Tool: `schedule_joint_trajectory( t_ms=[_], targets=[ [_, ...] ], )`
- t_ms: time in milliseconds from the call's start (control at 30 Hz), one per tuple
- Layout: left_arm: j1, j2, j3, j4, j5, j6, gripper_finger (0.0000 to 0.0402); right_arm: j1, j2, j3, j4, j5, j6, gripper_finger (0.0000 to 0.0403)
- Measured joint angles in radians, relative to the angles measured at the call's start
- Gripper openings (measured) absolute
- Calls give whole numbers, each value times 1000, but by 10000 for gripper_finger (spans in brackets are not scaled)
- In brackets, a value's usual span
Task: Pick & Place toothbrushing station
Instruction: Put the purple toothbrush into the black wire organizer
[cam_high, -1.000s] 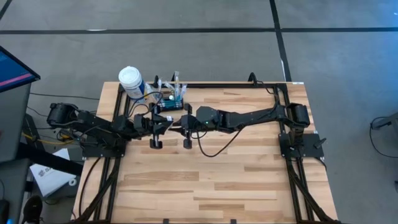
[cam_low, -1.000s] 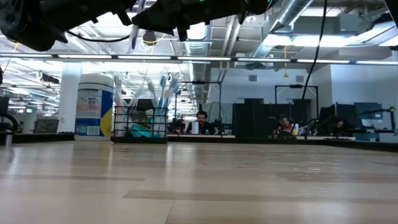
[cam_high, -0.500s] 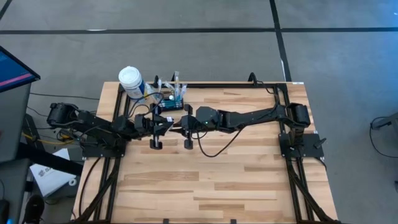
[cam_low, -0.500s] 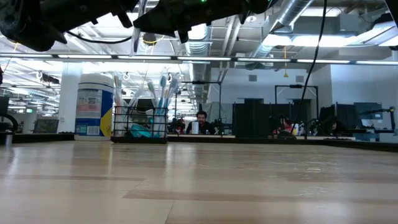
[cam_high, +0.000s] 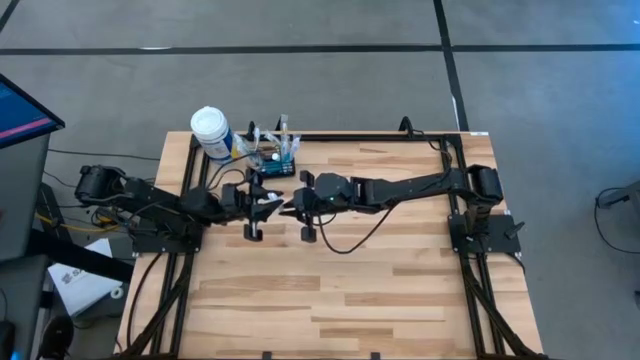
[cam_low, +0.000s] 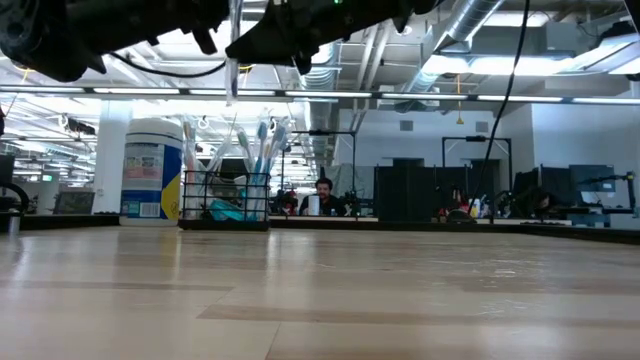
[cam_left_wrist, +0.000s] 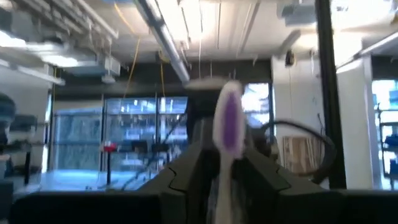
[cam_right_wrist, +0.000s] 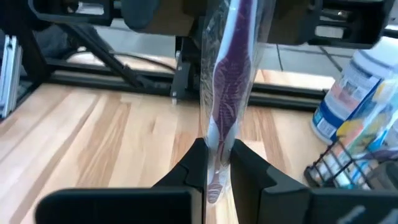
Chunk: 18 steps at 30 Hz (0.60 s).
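Observation:
A purple-and-white toothbrush stands nearly upright, high above the table's middle, between my two grippers. My right gripper is shut on it. My left gripper faces it from the table's left. Its fingers stand open on either side of the brush's upper end. In the low view the brush shows as a thin white stick below the arms. The toothbrushing station, a black wire caddy holding several brushes, rests on its base at the table's far left. My right gripper pinches the toothbrush's purple handle between its two fingers, a little above the handle's rounded lower end. The fingers come from the table's right, close to level, and lie across the brush. The brush is lifted clear of the table.
A white-capped, blue-labelled bottle stands just left of the caddy, also seen as the bottle in the low view. Black frame rails run along the table's far edge and sides. Bare wood stretches toward the near edge.
The toothbrush has swung closer to upright and shifted slightly toward the table's right; its lower end now hangs lower in the low view. My right gripper has tipped a little with it and stays shut on it.

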Motion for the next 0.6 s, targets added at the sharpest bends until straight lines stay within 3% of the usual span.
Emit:
schedule_joint_trajectory(
  t_ms=[233,600],
  targets=[
    [0,-58,0,-119,-1,-25,90,0,-13,0,-52,2,0,31],
    [0,-280,0,-445,0,-87,90,0,-12,0,-68,3,13,31]
  ],
)
